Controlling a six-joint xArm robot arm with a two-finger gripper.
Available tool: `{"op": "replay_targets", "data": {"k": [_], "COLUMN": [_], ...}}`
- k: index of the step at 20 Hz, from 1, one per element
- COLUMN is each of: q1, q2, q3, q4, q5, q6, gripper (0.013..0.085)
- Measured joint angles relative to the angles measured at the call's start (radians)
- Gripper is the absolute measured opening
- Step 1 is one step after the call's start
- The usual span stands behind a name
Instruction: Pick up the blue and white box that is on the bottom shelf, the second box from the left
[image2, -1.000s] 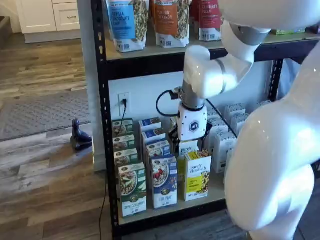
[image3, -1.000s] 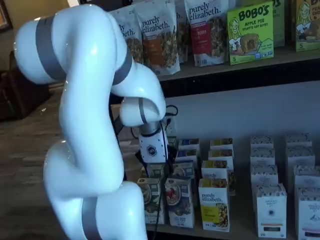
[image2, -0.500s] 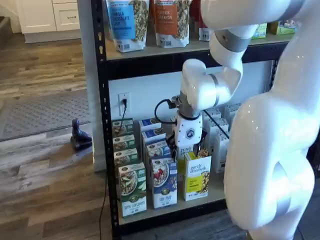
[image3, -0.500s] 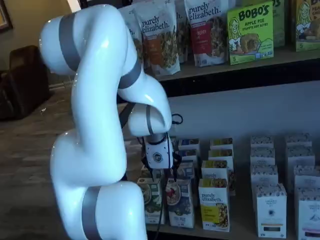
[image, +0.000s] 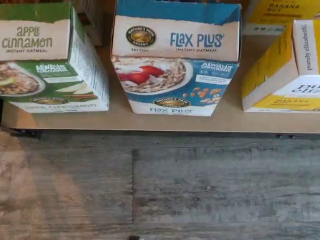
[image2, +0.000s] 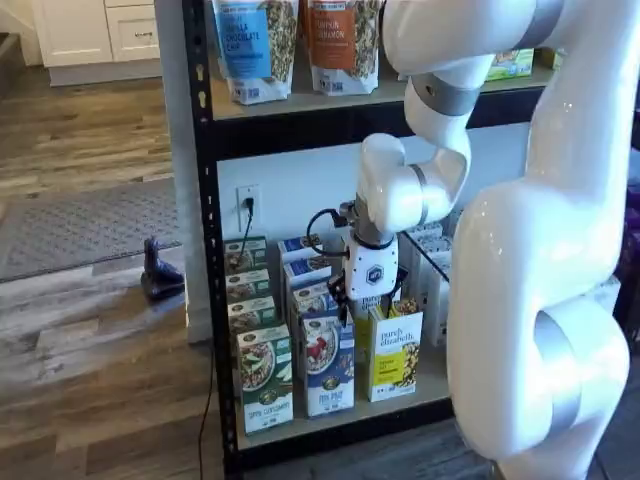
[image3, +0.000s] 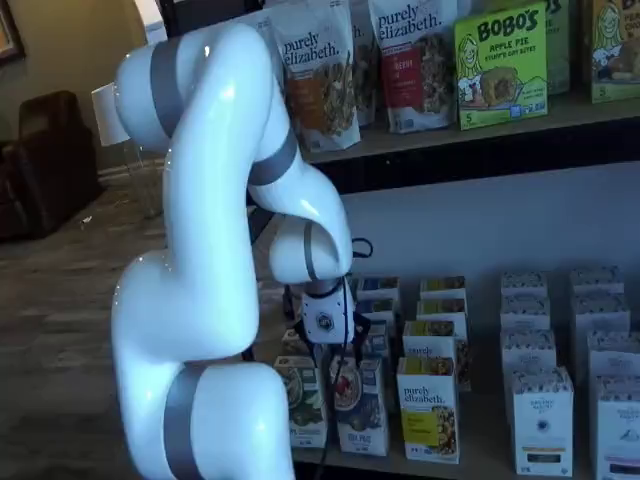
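Observation:
The blue and white box, marked "Flax Plus", stands at the front edge of the bottom shelf, seen from above in the wrist view. It shows in both shelf views, between a green-and-white box and a yellow one. My gripper hangs out in front of the blue box's front face, over the floor, also seen in a shelf view. Its black fingers stand apart with a gap between them, and nothing is in them.
A green "Apple Cinnamon" box stands close on one side and a yellow purely elizabeth box on the other. More boxes stand in rows behind. The upper deck holds bags. White boxes stand further right.
The arm has swung lower and toward the shelf's front, bringing the gripper closer to the front blue box.

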Motion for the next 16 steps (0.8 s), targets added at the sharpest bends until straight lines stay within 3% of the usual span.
{"op": "replay_targets", "data": {"k": [2, 5, 16], "q1": [-0.002, -0.012, -0.022], "q2": [0.033, 0.084, 0.252], "q3": [-0.026, -0.067, -0.224], "q4": [0.013, -0.016, 0.025], "q5": [0.000, -0.010, -0.013], "q6": [-0.015, 0.003, -0.046], "gripper": [0.0850, 0.0850, 0.0850]}}
